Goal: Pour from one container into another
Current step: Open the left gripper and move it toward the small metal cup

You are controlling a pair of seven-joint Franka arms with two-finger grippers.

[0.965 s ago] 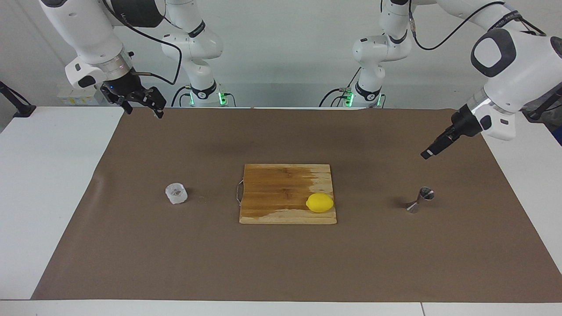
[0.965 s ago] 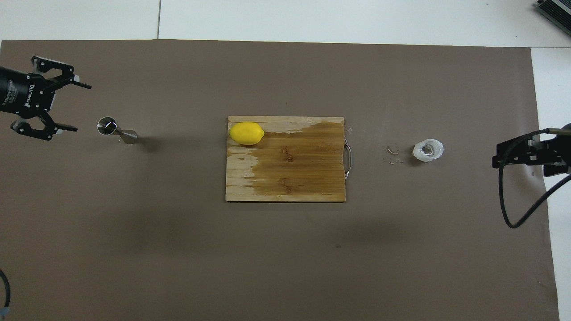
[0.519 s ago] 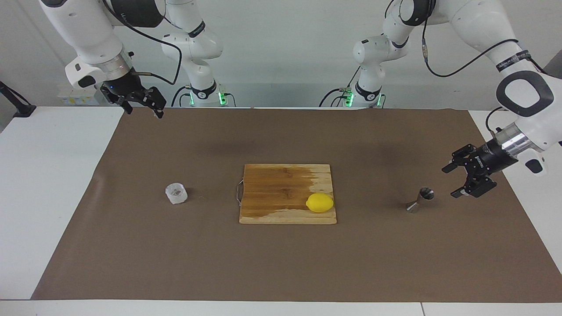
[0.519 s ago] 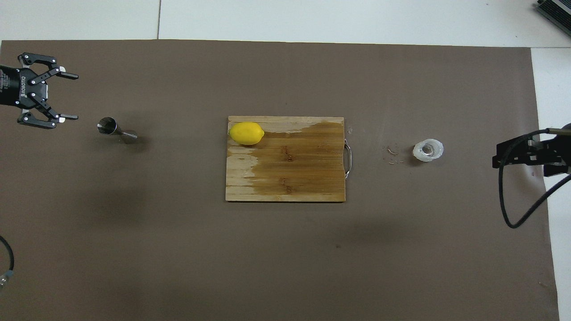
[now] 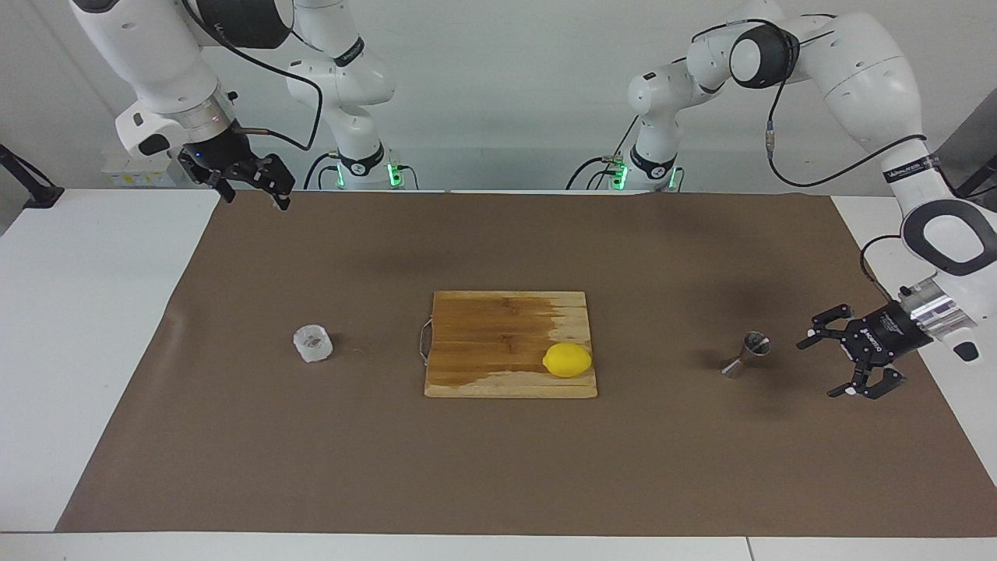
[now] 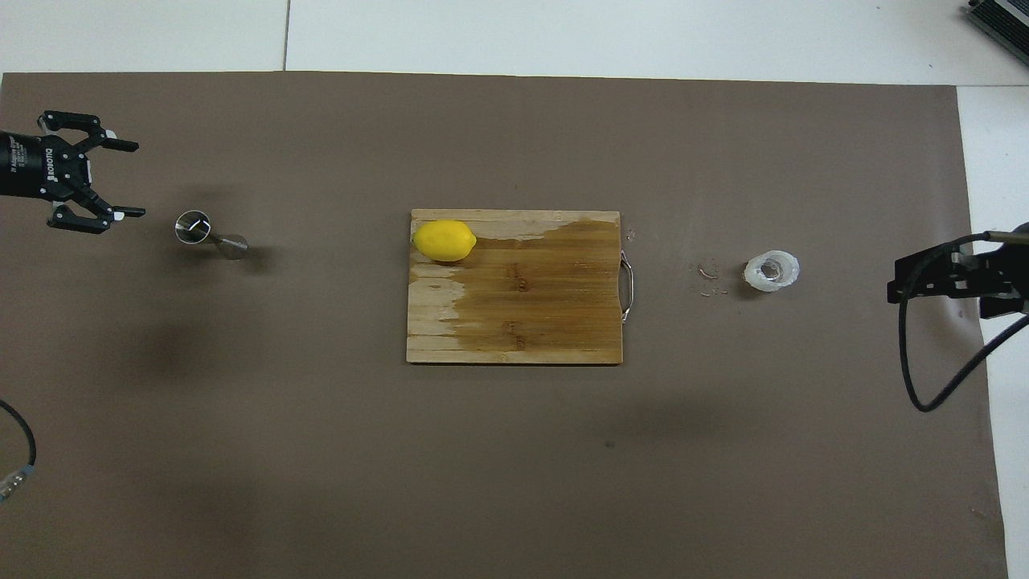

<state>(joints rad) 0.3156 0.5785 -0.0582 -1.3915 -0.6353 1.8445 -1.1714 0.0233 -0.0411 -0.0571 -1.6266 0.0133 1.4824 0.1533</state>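
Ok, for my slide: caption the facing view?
Open left gripper beside the steel jigger; plastic cup untouched.

One plastic cup, one steel jigger, one lemon and one wooden cutting board lie on the tabletop. Two robot arms, each with one hand.

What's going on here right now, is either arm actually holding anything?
No. The left gripper, fingers open and empty, sits low beside the small shiny steel hourglass jigger, apart from it, at the left arm's end of the brown mat. The small translucent faceted plastic cup stands untouched at the right arm's end. The right gripper waits raised, holding nothing. A yellow lemon lies on the wooden cutting board.
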